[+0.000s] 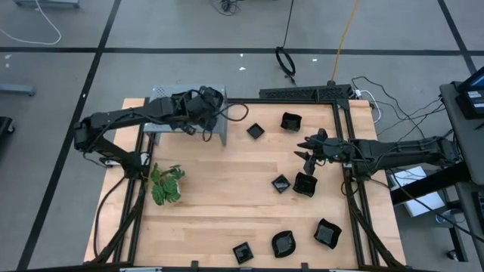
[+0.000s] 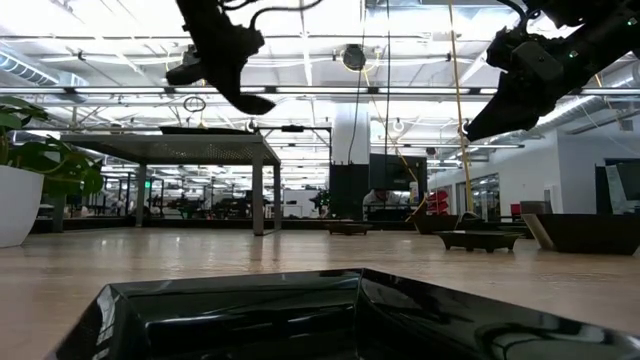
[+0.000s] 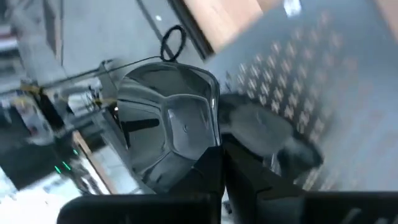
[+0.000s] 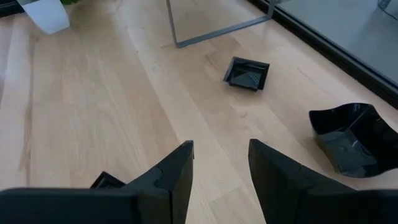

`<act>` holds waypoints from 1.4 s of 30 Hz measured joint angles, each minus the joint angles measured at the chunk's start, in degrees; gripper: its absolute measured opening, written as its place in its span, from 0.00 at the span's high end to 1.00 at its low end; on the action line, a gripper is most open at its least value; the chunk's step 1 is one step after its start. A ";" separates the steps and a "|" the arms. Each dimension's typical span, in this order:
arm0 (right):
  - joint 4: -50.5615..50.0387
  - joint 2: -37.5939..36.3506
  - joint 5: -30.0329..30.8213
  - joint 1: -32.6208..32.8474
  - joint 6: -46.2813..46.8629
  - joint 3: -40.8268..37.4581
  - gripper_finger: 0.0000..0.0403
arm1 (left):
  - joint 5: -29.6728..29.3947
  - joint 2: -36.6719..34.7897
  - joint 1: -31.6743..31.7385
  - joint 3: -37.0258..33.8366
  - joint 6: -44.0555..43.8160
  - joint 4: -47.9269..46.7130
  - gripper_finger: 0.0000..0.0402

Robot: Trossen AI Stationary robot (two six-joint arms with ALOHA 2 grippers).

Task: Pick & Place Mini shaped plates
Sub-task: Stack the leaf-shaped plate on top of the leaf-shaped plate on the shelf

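The left claw (image 1: 203,106) is above the grey perforated shelf (image 1: 162,94) at the far left of the tabletop (image 1: 219,196), its fingers pinched onto the rim of a glossy black mini plate (image 3: 168,124) that hangs just ahead of them over the shelf's holes. A green plant (image 1: 166,183) stands well to the near side of that claw. The right claw (image 1: 306,151) hovers above the right part of the tabletop with its fingers (image 4: 168,177) spread apart and nothing between them. A square plate (image 4: 247,73) lies ahead of it, a petal-shaped plate (image 4: 348,137) off to one side, and two more plates (image 1: 304,183) just below it; other plates (image 1: 283,243) lie well apart along the near edge.
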 joint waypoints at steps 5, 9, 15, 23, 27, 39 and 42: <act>0.02 0.00 0.02 0.00 1.17 0.00 0.65 | 4.23 0.10 3.50 0.00 12.94 -5.95 0.99; 0.00 0.00 0.02 0.00 3.06 0.00 0.65 | 4.86 0.52 5.14 0.00 17.92 -7.41 0.97; 0.02 0.00 1.41 0.00 3.44 0.00 0.65 | 5.06 0.48 7.15 0.00 20.97 -7.39 0.93; 2.07 0.02 1.77 -0.02 3.44 0.00 0.65 | 5.08 0.46 9.16 0.00 18.14 -7.39 0.92; 2.10 0.02 1.76 -0.02 3.31 0.02 0.65 | 5.08 0.46 9.45 0.00 17.63 -7.36 0.92; 1.53 0.02 5.99 -0.02 3.86 0.02 0.65 | 5.31 0.46 9.40 -0.01 16.38 -7.03 0.84; 1.70 0.01 5.88 0.00 3.35 0.02 0.65 | 7.01 0.46 9.39 -0.02 16.45 -6.15 0.79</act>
